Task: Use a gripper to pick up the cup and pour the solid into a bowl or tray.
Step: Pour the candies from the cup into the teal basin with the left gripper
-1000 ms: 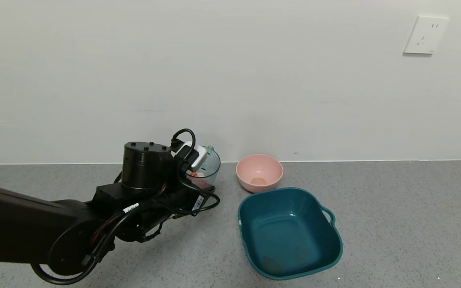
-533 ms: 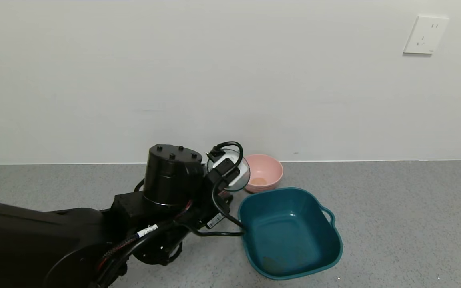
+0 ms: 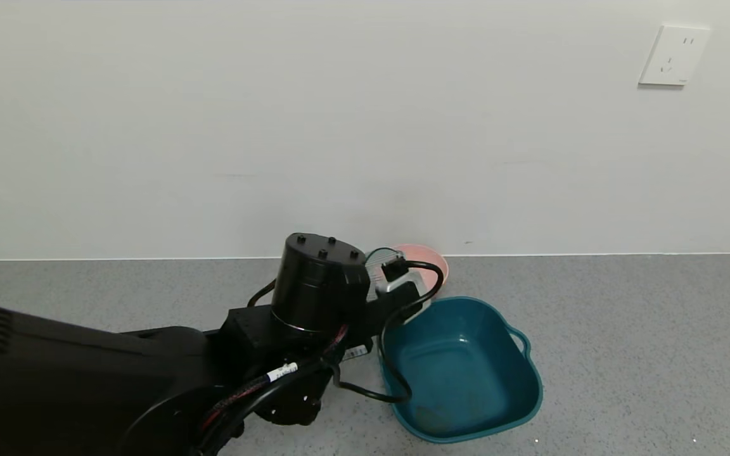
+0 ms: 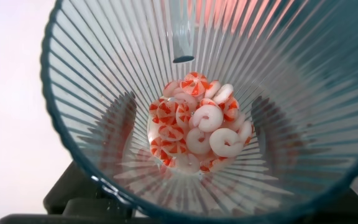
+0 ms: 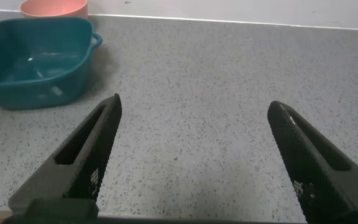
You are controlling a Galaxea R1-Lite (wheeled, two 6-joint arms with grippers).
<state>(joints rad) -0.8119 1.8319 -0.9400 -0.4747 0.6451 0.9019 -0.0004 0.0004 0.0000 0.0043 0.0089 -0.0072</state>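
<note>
My left gripper (image 3: 393,283) is shut on the cup (image 3: 379,257), a ribbed blue-green clear tumbler. It holds the cup above the counter at the far left corner of the teal tub (image 3: 533,380), in front of the pink bowl. The black wrist hides most of the cup in the head view. In the left wrist view I look into the cup (image 4: 92,81). The solid (image 4: 197,130), white and orange-red striped discs, lies heaped at its bottom. The fingers (image 4: 120,134) show dark through its walls on both sides. The tub holds no discs. My right gripper (image 5: 194,102) is open over bare counter.
The pink bowl (image 3: 433,261) stands behind the tub near the wall, partly hidden by the left wrist. Both also show in the right wrist view, the tub (image 5: 17,93) and the bowl (image 5: 53,7). Grey speckled counter lies to the tub's right. A socket (image 3: 673,56) is on the wall.
My left arm has carried the cup to the right, from left of the pink bowl to the tub's far left corner. The tub and the bowl have not moved.
</note>
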